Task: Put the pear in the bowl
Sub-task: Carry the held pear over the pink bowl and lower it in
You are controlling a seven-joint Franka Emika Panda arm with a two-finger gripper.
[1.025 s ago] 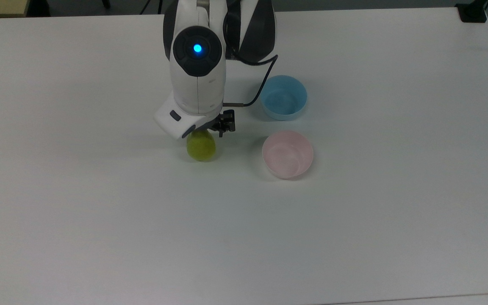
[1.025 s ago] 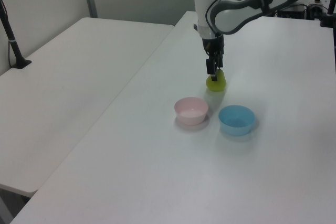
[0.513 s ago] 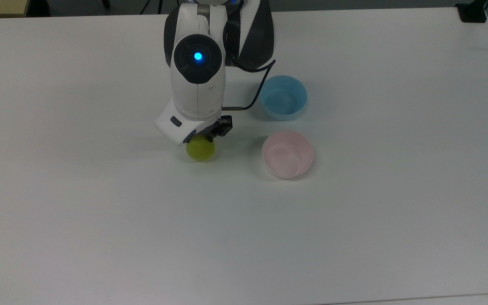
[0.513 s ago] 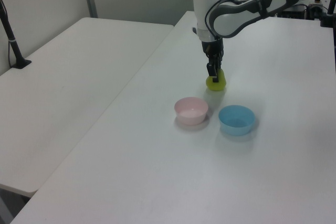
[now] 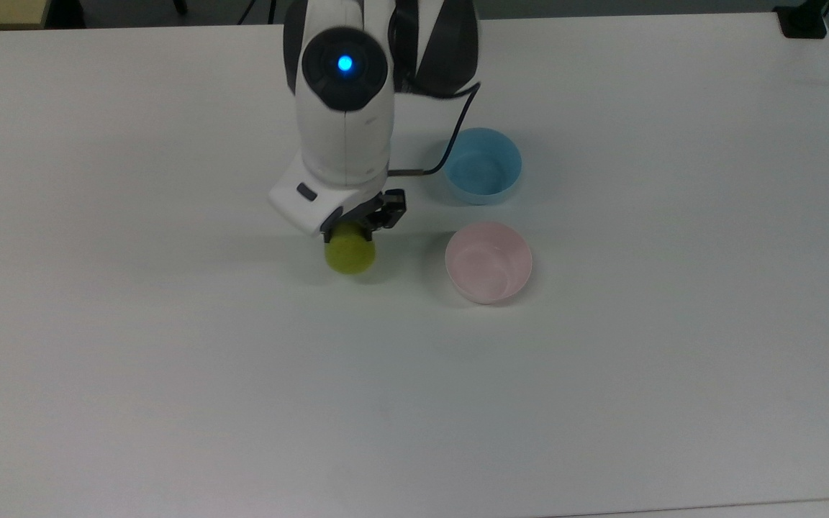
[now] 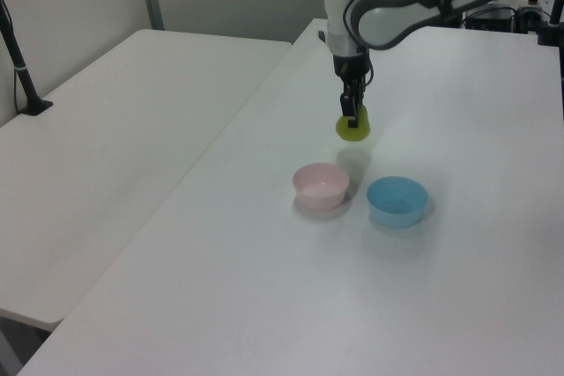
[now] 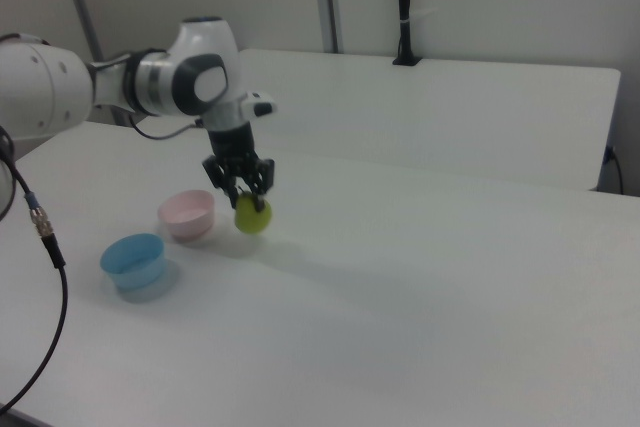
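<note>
The yellow-green pear hangs clear of the white table, its shadow on the surface below it. My gripper is shut on the pear's top, fingers pointing down. The pale pink bowl stands upright with nothing inside, a short way off on the top view's right of the pear. In the left view the pear floats above and behind the pink bowl.
A light blue bowl of similar size stands just beyond the pink one in the top view. A black cable runs from the arm past its rim. A black post base sits at the table's far right corner.
The pear has left the table, rising with the gripper and shifting slightly toward the top view's right. Both bowls have stayed put.
</note>
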